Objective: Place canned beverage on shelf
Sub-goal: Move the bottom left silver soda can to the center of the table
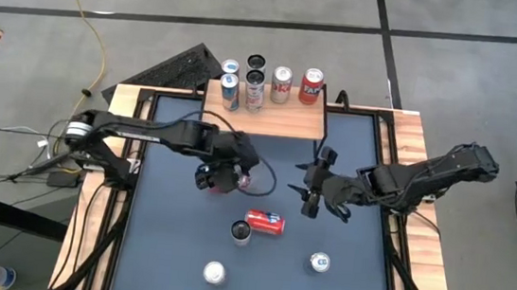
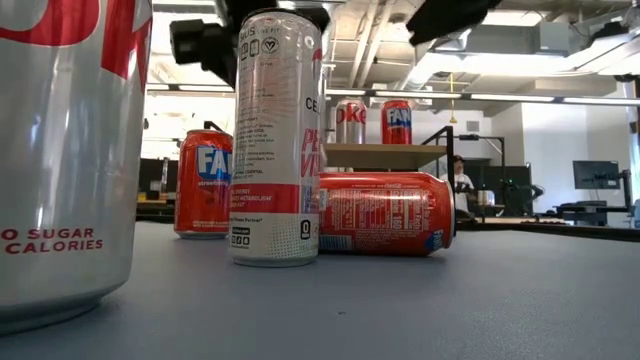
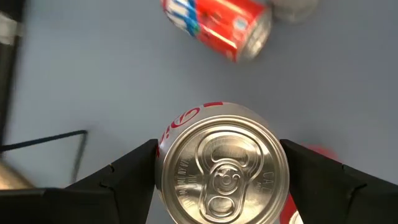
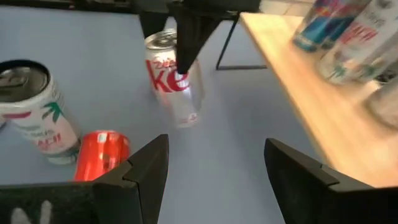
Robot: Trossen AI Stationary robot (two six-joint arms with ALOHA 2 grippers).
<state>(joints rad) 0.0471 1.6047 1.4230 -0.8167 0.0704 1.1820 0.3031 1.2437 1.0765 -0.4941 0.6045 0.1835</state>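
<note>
l gripper (image 3: pixel 221 163) clamps silver "diet coke" can (image 3: pixel 222 171).

The silver can (image 3: pixel 222 168) showed a glossy, smooth metal lid; beside it the desk (image 1: pixel 165 222) looked matt blue-grey, and the shelf (image 1: pixel 266 117) was light wood.

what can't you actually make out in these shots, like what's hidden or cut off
- High view: the silver Coke can under the left gripper is hidden by that gripper.
- Low view: the nearest can is cut off by the top and left edges, so its name is unreadable.
- Right wrist view: the cans on the shelf are cut off by the top edge and blurred.
- Left wrist view: the tipped red can is cut by the top edge.
</note>
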